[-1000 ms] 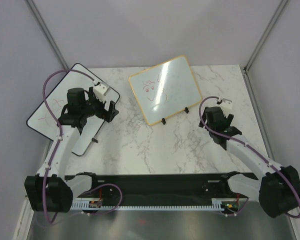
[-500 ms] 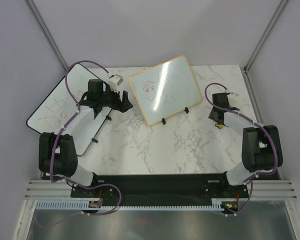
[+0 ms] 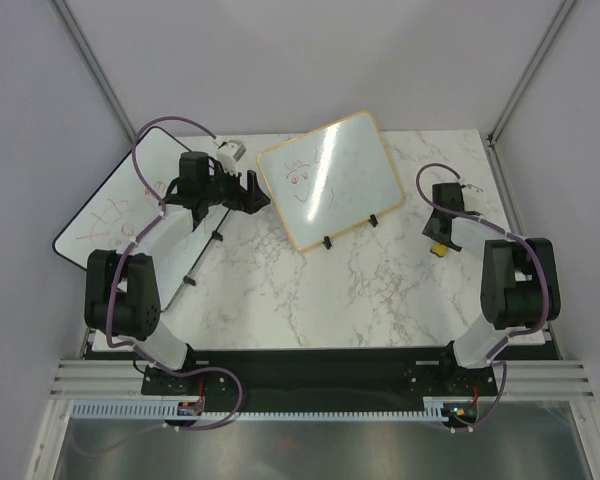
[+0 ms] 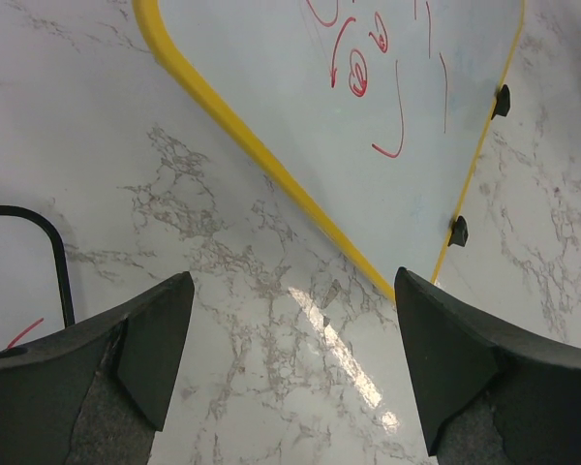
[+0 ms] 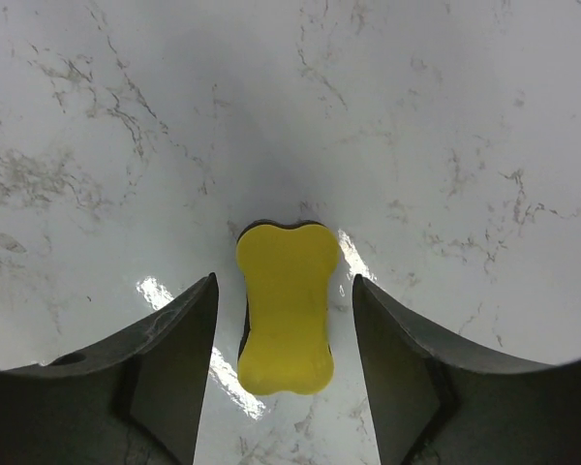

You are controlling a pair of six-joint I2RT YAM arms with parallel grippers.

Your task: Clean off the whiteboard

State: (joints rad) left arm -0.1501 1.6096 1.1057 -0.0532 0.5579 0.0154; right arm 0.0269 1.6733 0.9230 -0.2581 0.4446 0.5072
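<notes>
The whiteboard (image 3: 330,180), the tan-framed one, sits toward the back of the marble tabletop (image 3: 280,290) and seems propped on its two small black feet (image 3: 327,242). A red face and a few loose strokes (image 3: 300,180) are still on it, so none of the wiping is done.

Off to the whiteboard's right, beyond its right-hand foot, lies a yellow bone-shaped eraser (image 3: 437,249). The right tool (image 3: 442,238) hangs directly over it. In the right wrist view the fingers stand apart on either side of the eraser (image 5: 285,329), with a sliver of marble showing on each flank. They straddle it without yet pinching it.

The left tool (image 3: 248,190) is just off the whiteboard's left edge, its fingers apart and empty, pointing at the yellow-looking frame (image 4: 271,165). Farther left of the whiteboard lies the larger black-edged board (image 3: 110,220), which isn't the one to clean.

To my eye the step in hand is picking up the eraser. I'd sink the right tool low enough that the pads meet the eraser's sides rather than its top. Then I'd close across the narrow waist, where the shape should keep it from slipping lengthwise. The fingers look well centred, so little sideways correction seems needed. The left tool is well placed to brace the frame, because a propped board may skid when wiped.
</notes>
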